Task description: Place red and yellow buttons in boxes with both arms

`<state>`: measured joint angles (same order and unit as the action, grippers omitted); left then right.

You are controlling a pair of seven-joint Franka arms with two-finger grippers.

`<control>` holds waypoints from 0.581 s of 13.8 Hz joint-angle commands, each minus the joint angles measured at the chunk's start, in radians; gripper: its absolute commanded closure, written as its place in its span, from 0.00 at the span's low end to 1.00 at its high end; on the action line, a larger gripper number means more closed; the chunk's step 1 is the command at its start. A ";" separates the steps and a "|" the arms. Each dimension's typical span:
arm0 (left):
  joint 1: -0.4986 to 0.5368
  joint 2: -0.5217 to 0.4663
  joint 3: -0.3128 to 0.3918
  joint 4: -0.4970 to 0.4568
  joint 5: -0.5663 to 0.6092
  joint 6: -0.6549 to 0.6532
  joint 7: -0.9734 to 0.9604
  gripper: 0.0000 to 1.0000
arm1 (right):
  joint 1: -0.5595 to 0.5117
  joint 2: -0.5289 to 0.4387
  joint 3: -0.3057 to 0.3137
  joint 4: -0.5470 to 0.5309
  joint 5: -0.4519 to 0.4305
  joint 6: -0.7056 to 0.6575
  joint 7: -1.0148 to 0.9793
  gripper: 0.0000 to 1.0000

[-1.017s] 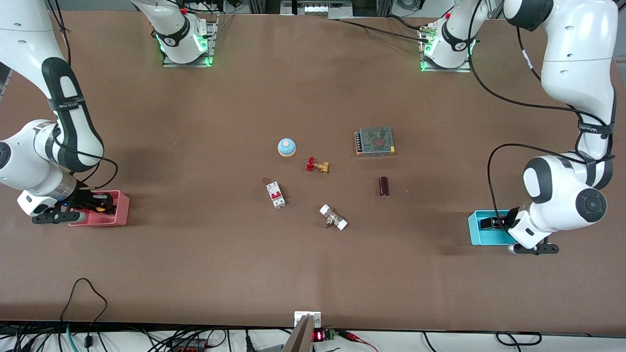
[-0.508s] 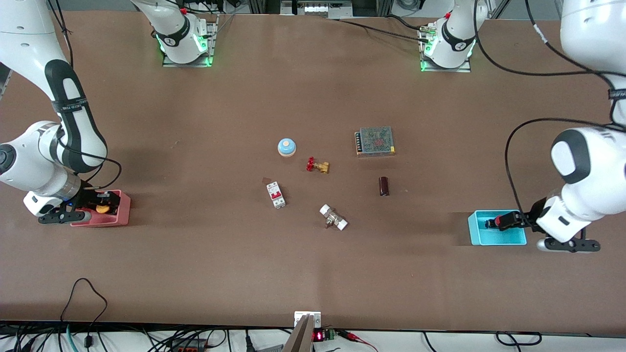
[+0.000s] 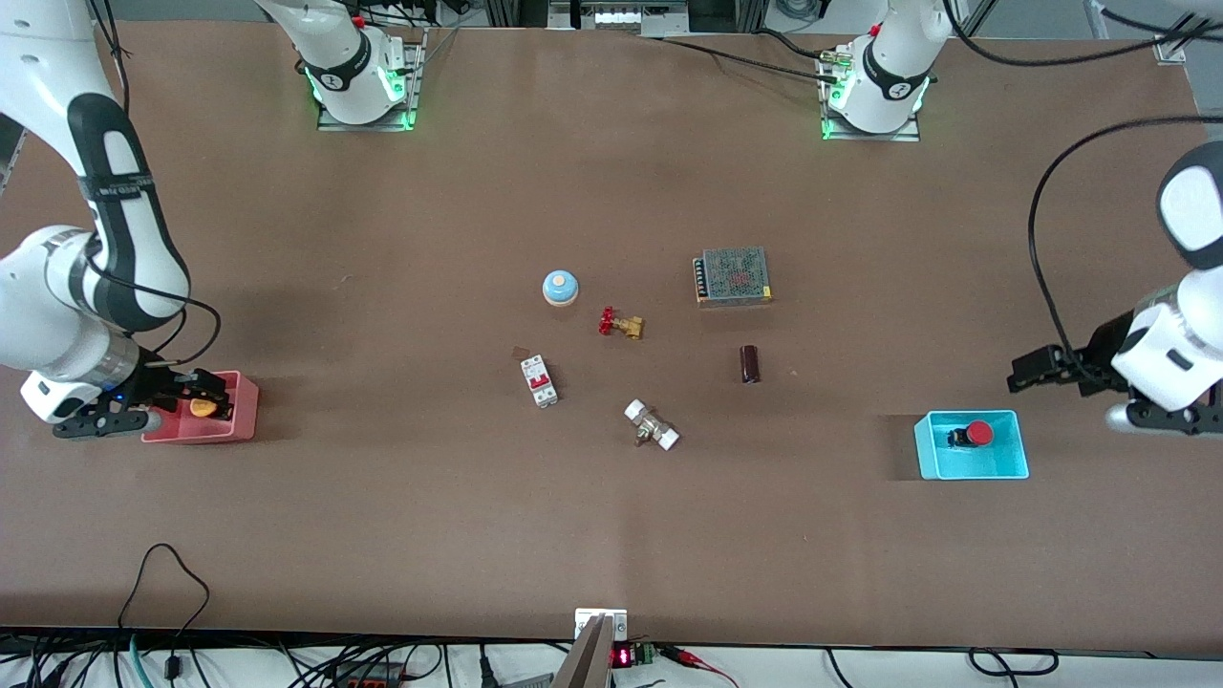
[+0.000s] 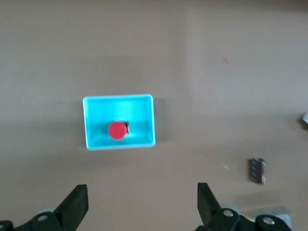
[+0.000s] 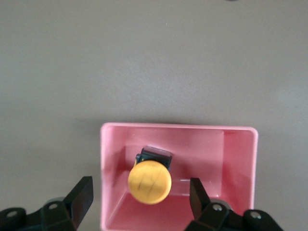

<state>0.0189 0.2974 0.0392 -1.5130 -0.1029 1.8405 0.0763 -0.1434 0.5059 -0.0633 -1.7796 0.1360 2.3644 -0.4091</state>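
The red button (image 3: 978, 433) lies in the cyan box (image 3: 925, 449) toward the left arm's end of the table. My left gripper (image 3: 1024, 375) is open and empty, raised over bare table beside that box. The left wrist view shows the cyan box (image 4: 144, 103), the red button (image 4: 116, 130) and the open left gripper (image 4: 143, 202). The orange-yellow button (image 3: 202, 408) lies in the pink box (image 3: 239, 425) toward the right arm's end. My right gripper (image 3: 212, 394) is open just over that box. In the right wrist view the right gripper (image 5: 140, 186) stands wide over the yellow button (image 5: 149, 182) and the pink box (image 5: 178, 127), apart from both.
Mid-table stand a light-blue dome (image 3: 560, 287), a brass valve with red handwheel (image 3: 619, 323), a grey mesh-topped power supply (image 3: 733, 275), a white breaker (image 3: 539, 380), a dark cylinder (image 3: 750, 364) and a white-ended fitting (image 3: 652, 425). The cylinder (image 4: 257, 171) also shows in the left wrist view.
My left gripper has let go of the red button in the cyan box, then risen and drawn away. My right gripper has released the yellow button into the pink box and lifted slightly.
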 commanded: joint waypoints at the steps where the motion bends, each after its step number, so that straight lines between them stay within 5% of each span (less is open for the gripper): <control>1: -0.022 -0.092 0.002 -0.027 0.032 -0.096 -0.055 0.00 | -0.005 -0.068 0.008 -0.012 0.010 -0.056 -0.049 0.07; 8: -0.039 -0.170 0.002 0.012 0.097 -0.271 -0.102 0.00 | 0.109 -0.272 0.008 -0.023 0.007 -0.316 0.129 0.00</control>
<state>-0.0128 0.1786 0.0392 -1.4842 -0.0422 1.5900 -0.0112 -0.0799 0.3138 -0.0538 -1.7759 0.1378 2.1277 -0.3775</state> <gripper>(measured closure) 0.000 0.000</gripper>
